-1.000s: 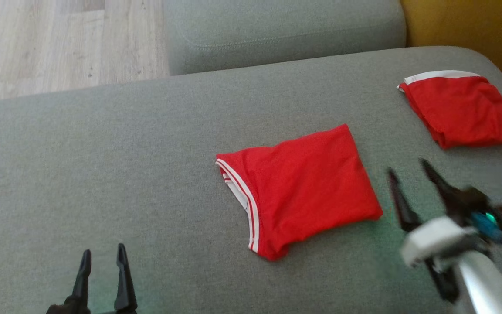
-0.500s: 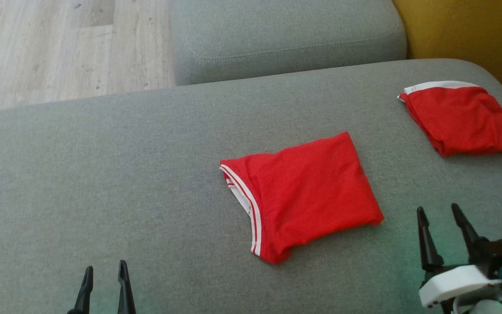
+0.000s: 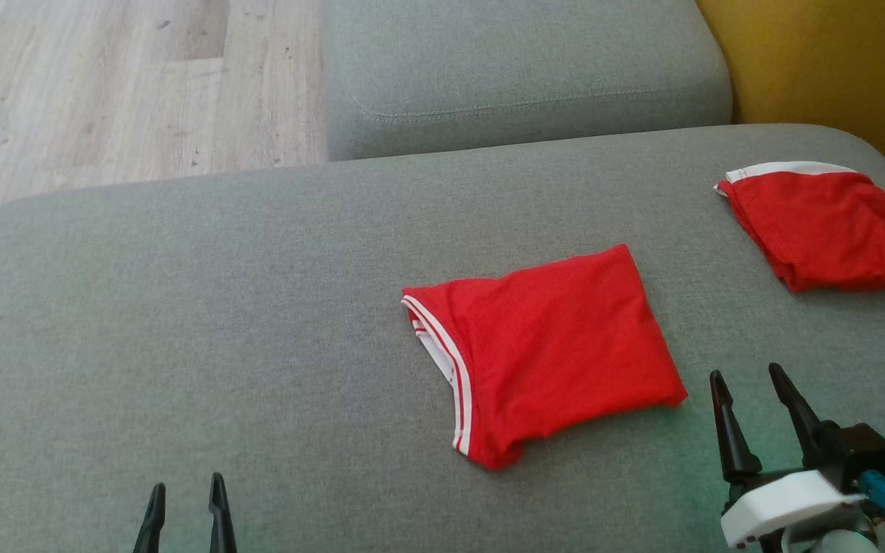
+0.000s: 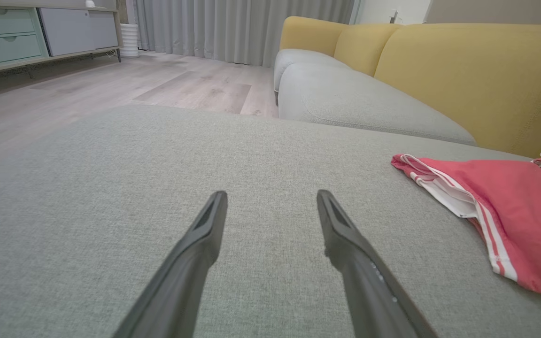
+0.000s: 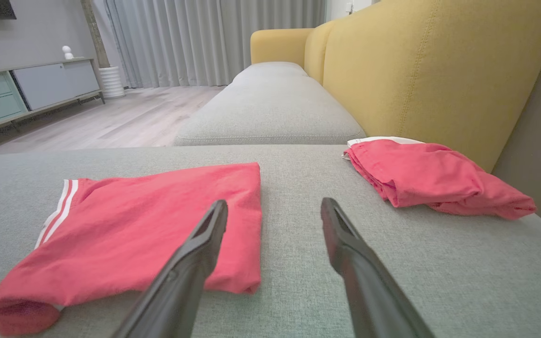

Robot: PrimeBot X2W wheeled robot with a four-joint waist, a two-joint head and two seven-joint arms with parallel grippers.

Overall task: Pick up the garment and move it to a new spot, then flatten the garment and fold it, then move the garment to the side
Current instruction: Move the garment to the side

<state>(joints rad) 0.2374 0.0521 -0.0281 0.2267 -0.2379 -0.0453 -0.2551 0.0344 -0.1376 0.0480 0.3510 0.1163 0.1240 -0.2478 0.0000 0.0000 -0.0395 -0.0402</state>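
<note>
Red garment [image 3: 542,349] lies folded into a rough rectangle in the middle of the grey seat cushion [image 3: 181,307], white-striped hem on its left edge, a few wrinkles, nothing touching it. Second garment [image 3: 823,226], also red and folded, sits well apart at the far right of the cushion, close to the yellow backrest [image 3: 834,61]. Left tool [image 3: 187,484] is low at the near left, fingers spread wide, empty, well clear of the cloth. Right tool [image 3: 746,374] is just beside the garment's near right corner, fingers wide apart, gripping nothing; in the right wrist view its left finger overlaps the garment's right edge, contact not clear. Judgement: flatten and fold look finished, so the step in hand is the last one, moving the garment to the side. Next move calls for the right tool to dip to the right edge, pinch all folded layers at once, then lift or slide toward the side without the fold opening. Grabbing only the top layer would likely undo the fold.
</note>
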